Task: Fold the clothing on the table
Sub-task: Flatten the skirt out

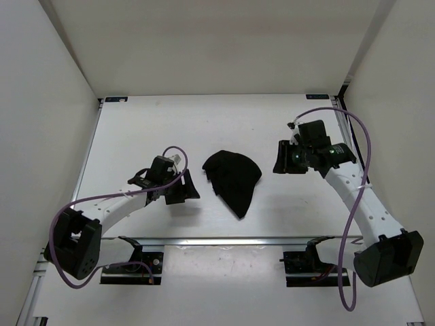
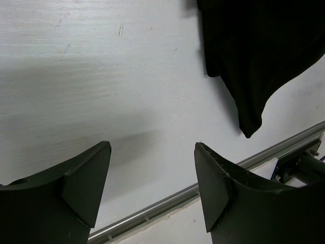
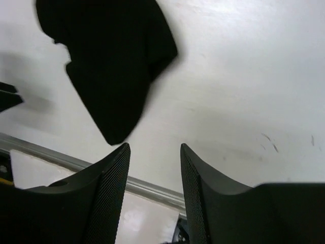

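Your left pincer [image 1: 183,193] and right pincer [image 1: 281,157] gape released, empty, flanking the black clothing [image 1: 233,178] on the tabletop [image 1: 136,136]; grasp opposite edges evenly.

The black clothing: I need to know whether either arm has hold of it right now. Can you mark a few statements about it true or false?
1. The clothing lies on the table between the two grippers. True.
2. The left gripper is shut on it. False: its jaws are open and empty, apart from the clothing.
3. The right gripper is open and holds nothing. True.
4. The clothing hangs over the near rail. False: it ends short of the rail.
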You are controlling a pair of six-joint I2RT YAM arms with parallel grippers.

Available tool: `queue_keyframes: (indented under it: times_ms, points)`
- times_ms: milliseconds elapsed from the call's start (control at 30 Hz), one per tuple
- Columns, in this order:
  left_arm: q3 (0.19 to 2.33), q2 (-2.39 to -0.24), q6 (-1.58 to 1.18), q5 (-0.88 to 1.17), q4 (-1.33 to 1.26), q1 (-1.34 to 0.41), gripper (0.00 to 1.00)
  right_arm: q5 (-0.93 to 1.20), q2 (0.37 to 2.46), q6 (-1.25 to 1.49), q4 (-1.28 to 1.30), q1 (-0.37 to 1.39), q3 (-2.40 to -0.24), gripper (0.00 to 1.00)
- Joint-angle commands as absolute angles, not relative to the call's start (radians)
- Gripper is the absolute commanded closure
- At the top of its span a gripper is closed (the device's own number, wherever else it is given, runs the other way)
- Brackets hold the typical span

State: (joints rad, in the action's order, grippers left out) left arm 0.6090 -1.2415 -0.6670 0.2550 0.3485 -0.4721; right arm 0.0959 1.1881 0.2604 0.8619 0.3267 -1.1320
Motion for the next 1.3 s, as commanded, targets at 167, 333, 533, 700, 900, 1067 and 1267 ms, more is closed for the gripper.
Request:
queue_keyframes:
  times_ms: [167,333,533,700,900,1067,1267]
  points:
    - [0.684,-1.319,-0.661,0.261,0.322,-0.5,0.23,0.304,1.411,0.255,0.516,0.488,-1.156,0.49]
    - [0.693,-1.322,-0.647,0.262,0.336,-0.492,0.22,0.255,1.61,0.173,0.473,0.566,-1.264,0.49]
    - [0.699,-1.307,-0.617,0.265,0.393,-0.465,0.23,0.242,1.85,0.121,0.491,0.557,-1.435,0.5]
    - [0.698,-1.301,-0.615,0.268,0.399,-0.443,0.23,0.216,1.911,0.112,0.499,0.594,-1.485,0.55]
    - [0.696,-1.319,-0.615,0.276,0.396,-0.446,0.22,0.167,1.924,0.106,0.557,0.638,-1.529,1.0]
    - [0.709,-1.344,-0.624,0.278,0.379,-0.457,0.22,0.216,1.81,0.045,0.655,0.68,-1.759,1.0]
    - [0.756,-1.405,-0.607,0.259,0.391,-0.466,0.22,0.362,1.669,0.012,0.735,0.669,-1.941,1.0]
